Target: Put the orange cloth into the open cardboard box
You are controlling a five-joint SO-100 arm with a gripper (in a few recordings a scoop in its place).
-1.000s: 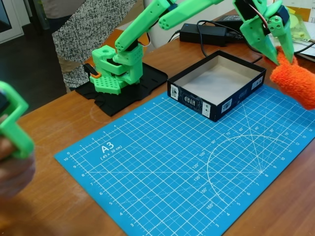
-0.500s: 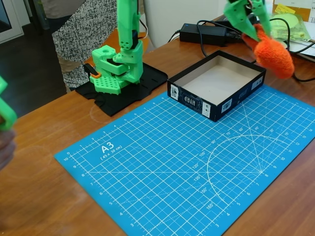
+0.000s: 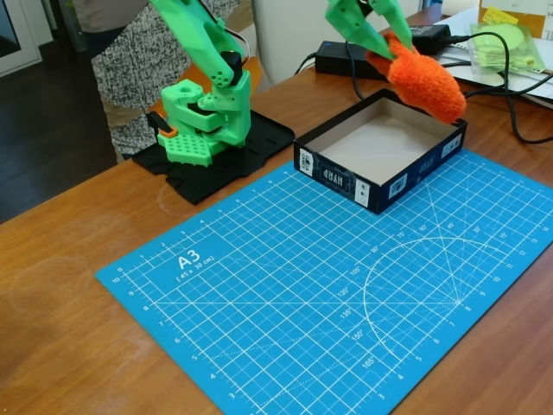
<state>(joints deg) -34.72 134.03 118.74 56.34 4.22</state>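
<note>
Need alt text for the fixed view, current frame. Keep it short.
A green robot arm's gripper holds a fluffy orange cloth in the air above the far side of an open cardboard box, dark outside and pale inside. The box sits at the far edge of a blue cutting mat on a wooden table.

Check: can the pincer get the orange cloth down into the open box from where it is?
Probably yes. The pincer holds the orange cloth over the far side of the open box, whose beige inside looks bare.

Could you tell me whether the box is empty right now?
Empty: the open cardboard box shows bare beige floor; the orange cloth hangs above it.
</note>
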